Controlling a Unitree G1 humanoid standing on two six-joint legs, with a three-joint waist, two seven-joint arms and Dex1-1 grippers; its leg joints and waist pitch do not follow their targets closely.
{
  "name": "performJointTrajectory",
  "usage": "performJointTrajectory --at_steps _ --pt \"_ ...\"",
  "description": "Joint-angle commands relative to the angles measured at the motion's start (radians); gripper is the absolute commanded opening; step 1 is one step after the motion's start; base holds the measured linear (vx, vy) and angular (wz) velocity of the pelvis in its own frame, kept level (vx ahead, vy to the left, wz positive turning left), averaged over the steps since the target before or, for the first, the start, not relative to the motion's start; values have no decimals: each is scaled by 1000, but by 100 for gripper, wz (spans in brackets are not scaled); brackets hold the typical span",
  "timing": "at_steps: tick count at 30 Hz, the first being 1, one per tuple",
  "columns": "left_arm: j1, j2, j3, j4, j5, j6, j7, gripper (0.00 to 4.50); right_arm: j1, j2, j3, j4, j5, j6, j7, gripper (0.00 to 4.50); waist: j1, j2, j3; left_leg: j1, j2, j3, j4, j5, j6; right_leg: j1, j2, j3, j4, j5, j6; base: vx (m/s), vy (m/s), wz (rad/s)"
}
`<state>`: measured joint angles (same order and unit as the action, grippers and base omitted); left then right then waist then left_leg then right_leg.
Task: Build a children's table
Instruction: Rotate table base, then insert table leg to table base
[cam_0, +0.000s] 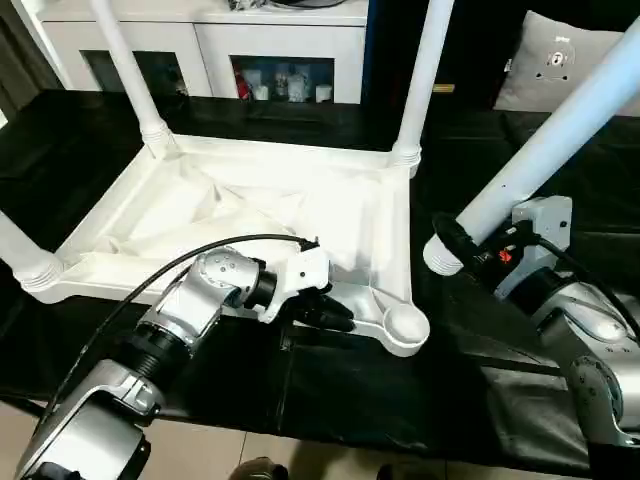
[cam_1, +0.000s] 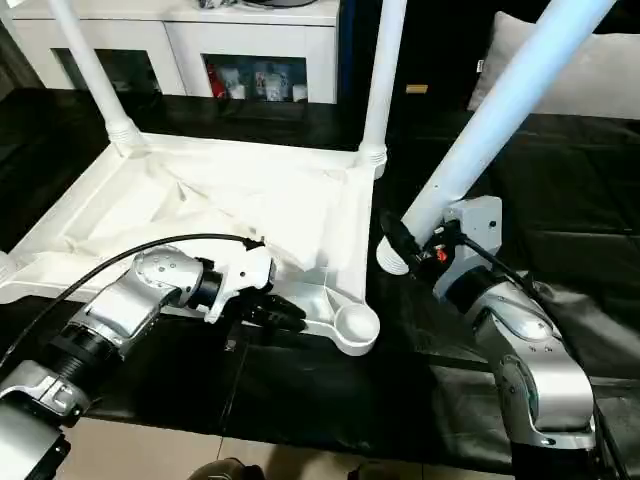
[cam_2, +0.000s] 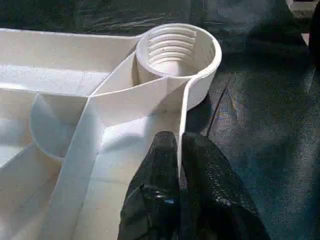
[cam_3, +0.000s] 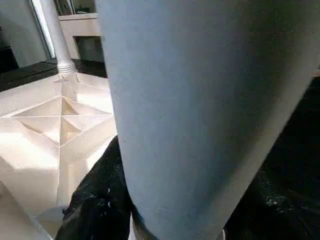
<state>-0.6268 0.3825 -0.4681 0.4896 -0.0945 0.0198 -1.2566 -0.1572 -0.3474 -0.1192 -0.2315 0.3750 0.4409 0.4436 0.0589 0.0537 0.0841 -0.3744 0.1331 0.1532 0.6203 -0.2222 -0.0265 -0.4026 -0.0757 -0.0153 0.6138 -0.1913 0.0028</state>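
- Left gripper (cam_2: 179, 165) sits nearest, its two black fingers (cam_2: 152, 200) pinched shut on the thin upright rim wall of the tabletop (cam_0: 250, 215), one finger on each side of the wall, just short of the empty corner socket (cam_2: 177, 50).
- Silver left forearm (cam_0: 185, 310) reaches in from the near left, with a black cable (cam_0: 170, 265) arching over it to the wrist.
- Empty socket, round and ribbed inside, sits at the near right corner of the top and faces up, with no leg in it.
- Right gripper (cam_1: 410, 245), to the right of that corner, is closed around the thick lower end of a loose white leg (cam_0: 545, 150); its black fingers wrap the tube, and the leg slants up and away to the right, its end held above the black table cover (cam_0: 400, 390) and apart from the empty socket.
- White tabletop lies upside down on the black-covered worktable, ribbed underside up, its near edge beside the left gripper.
- Three legs already stand in their sockets: one at the near left corner (cam_0: 25, 255), one at the far left (cam_0: 130, 70) and one at the far right (cam_0: 425, 70).
- Beyond the worktable stands a white cabinet (cam_0: 280, 50) with small items behind its panes, and a grey cushion (cam_0: 560, 60) lies at the far right.
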Motion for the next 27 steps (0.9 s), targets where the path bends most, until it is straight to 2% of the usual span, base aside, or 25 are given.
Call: performJointTrajectory --at_steps 1,3,7,8,9,10,11,12,13,16,18,20,21,26,27 --pt "-3 8 11 21 27 -10 16 6 1 3 4 -21 -12 -18 0 190 8 3 -72 9 78 -23 -84 -87 57 55 -76 34 -57 -55 -300 0 0 0" --pt "0 8 11 30 45 -3 40 0 -3 6 9 -19 -14 -27 0 190 4 -5 -72 7 78 -22 -86 -93 53 58 -75 35 -58 -50 -298 0 0 0" --pt "-5 -13 31 46 54 55 110 0 -5 9 17 -14 -9 -22 3 190 3 -4 -68 9 78 -22 -87 -117 46 56 -76 35 -62 -80 -302 0 0 0" --pt "-19 -60 89 55 17 137 203 0 -10 5 32 -2 -8 1 10 190 3 -5 -66 9 79 -22 -89 -127 41 56 -75 35 -61 -95 -301 0 0 0" --pt "-25 -78 112 56 1 164 232 0 -16 1 41 8 -11 12 14 190 2 -6 -65 10 77 -21 -87 -138 37 55 -74 34 -64 -108 -308 0 0 0" --pt "-27 -89 126 52 -7 174 252 0 -23 -5 54 19 -16 21 21 190 0 -12 -63 6 75 -22 -88 -134 38 59 -76 35 -67 -121 -303 0 0 0" --pt "-27 -89 126 52 -7 174 252 0 -23 -5 54 19 -16 21 21 190 0 -12 -63 6 75 -22 -88 -134 38 59 -76 35 -67 -121 -303 0 0 0" --pt "-26 -95 132 46 -5 176 263 0 -30 -9 64 29 -19 22 29 190 -7 -15 -65 -1 73 -24 -87 -108 47 64 -77 35 -65 -108 -295 0 0 0" --pt "-23 -97 126 35 16 171 279 0 -58 -6 72 50 -9 37 40 190 -14 -21 -65 -2 72 -23 -86 -95 57 63 -75 34 -67 -98 -292 0 0 0" --pt "-19 -88 99 25 55 144 280 0 -94 -10 84 74 -6 56 55 190 -19 -17 -66 0 72 -20 -80 -58 87 60 -74 35 -66 -61 -300 0 0 0" --pt "-17 -86 89 21 67 126 284 0 -115 -23 107 99 -25 46 78 190 -16 -14 -67 3 75 -19 -79 -44 97 58 -70 33 -63 -34 -303 0 0 0" --pt "-15 -92 91 16 69 132 284 0 -130 -34 127 121 -43 44 93 190 -13 -12 -67 6 77 -18 -80 -46 97 56 -71 33 -61 -24 -310 0 0 0" --pt "-14 -86 76 16 94 112 285 0 -150 -45 156 149 -52 50 120 190 -12 -12 -67 5 78 -19 -81 -54 96 56 -70 32 -61 -26 -315 0 0 0" --pt "-18 -74 59 12 117 104 286 0 -186 -46 177 195 -60 51 151 190 -10 -13 -64 6 81 -18 -83 -68 89 56 -74 34 -61 -28 -316 0 0 0" --pt "-20 -75 63 14 118 111 295 0 -191 -45 178 200 -59 49 152 190 -11 -18 -64 5 80 -18 -84 -70 87 58 -75 34 -61 -36 -317 0 0 0"
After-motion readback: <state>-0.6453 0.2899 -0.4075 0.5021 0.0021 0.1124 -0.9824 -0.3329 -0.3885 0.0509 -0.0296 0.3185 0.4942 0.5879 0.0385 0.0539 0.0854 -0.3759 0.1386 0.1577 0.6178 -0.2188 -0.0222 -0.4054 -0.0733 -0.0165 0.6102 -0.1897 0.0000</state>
